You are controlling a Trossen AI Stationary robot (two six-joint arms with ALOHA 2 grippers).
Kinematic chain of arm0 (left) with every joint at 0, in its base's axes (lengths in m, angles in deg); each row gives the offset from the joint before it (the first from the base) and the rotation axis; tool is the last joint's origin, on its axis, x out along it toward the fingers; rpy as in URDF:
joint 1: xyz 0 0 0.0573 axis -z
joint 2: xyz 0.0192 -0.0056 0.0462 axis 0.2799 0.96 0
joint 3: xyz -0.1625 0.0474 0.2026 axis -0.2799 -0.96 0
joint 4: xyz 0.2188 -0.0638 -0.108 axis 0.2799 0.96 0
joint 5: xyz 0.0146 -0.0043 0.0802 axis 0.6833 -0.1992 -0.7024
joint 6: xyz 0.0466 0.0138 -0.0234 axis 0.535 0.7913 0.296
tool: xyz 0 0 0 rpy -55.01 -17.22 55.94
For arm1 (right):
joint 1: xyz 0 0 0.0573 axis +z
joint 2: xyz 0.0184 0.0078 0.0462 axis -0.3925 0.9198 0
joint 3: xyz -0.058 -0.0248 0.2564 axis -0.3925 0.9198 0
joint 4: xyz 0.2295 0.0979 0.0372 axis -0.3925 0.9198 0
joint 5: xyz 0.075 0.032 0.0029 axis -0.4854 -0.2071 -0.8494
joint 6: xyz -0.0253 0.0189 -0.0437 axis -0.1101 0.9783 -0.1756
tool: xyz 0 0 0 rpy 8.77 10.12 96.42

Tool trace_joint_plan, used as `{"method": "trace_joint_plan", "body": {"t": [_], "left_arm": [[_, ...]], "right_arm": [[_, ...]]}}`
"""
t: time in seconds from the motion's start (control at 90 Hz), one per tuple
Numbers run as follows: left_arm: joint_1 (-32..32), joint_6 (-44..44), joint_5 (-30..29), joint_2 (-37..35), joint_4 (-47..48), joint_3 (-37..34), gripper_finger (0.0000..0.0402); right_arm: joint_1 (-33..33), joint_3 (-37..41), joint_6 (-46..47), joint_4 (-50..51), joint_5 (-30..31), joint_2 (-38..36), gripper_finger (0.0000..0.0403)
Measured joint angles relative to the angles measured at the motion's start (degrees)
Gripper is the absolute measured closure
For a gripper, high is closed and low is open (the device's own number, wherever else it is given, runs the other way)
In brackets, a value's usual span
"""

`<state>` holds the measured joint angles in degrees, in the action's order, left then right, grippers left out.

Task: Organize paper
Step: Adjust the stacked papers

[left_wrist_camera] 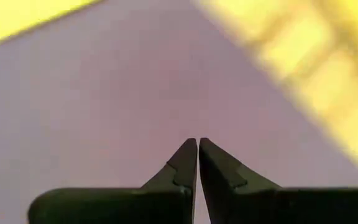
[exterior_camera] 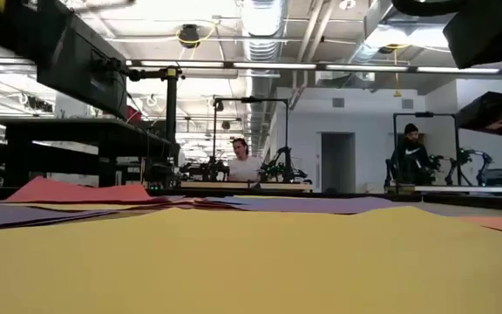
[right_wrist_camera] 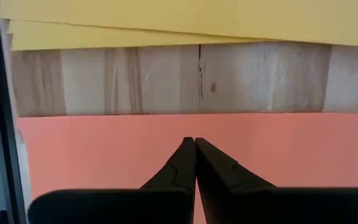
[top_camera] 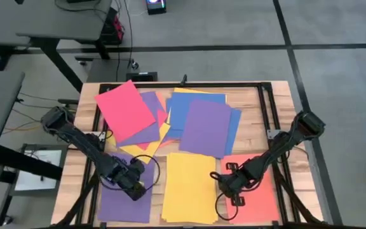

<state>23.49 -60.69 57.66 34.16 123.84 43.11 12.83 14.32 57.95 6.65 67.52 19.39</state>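
Two arms are down low over the wooden table point(top_camera: 278, 95). Left gripper point(left_wrist_camera: 197, 144) sits over the purple sheet point(top_camera: 122, 200) near the front edge, fingertips pinched together with nothing between them. Right gripper point(right_wrist_camera: 194, 143) hangs over the orange sheet point(right_wrist_camera: 104, 146), fingers closed too, and empty. Between them lie yellow sheets point(top_camera: 189, 187). Farther back, red point(top_camera: 124, 109), blue point(top_camera: 199, 105) and purple paper point(top_camera: 205, 127) overlap in a loose heap. Beyond the table: grey floor, dark workbenches point(exterior_camera: 77, 131), bright ceiling lights, two people point(exterior_camera: 242, 161) at distant stations.
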Motion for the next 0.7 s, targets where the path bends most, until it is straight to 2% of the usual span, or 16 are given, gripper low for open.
{"method": "trace_joint_plan", "body": {"t": [0.122,0.222,0.344,0.456,0.544,0.7], "left_arm": [[-0.6,13.1,-2.2,1.7,-18.1,0.7,0.0402],[-1.7,18.5,3.2,6.9,-25.9,0.8,0.0402],[-2.3,20.8,9.0,14.6,-23.7,5.7,0.0402],[-2.3,27.1,9.2,20.9,-23.2,12.9,0.0402],[-2.3,31.6,9.6,25.9,-19.0,18.8,0.0402],[-2.5,34.6,12.6,31.1,-15.9,24.4,0.0402]], "right_arm": [[0.6,-0.6,-2.3,-1.1,0.0,0.0,0.0403],[1.6,-0.6,-3.6,-1.1,0.0,0.0,0.0403],[3.4,-0.6,-3.3,-1.4,-0.1,0.0,0.0403],[5.2,-0.6,-3.3,-3.8,-0.1,0.1,0.0403],[6.1,-0.6,-5.0,-6.1,-0.2,0.4,0.0403],[6.2,-0.6,-10.6,-9.7,-1.1,0.3,0.0403]]}}
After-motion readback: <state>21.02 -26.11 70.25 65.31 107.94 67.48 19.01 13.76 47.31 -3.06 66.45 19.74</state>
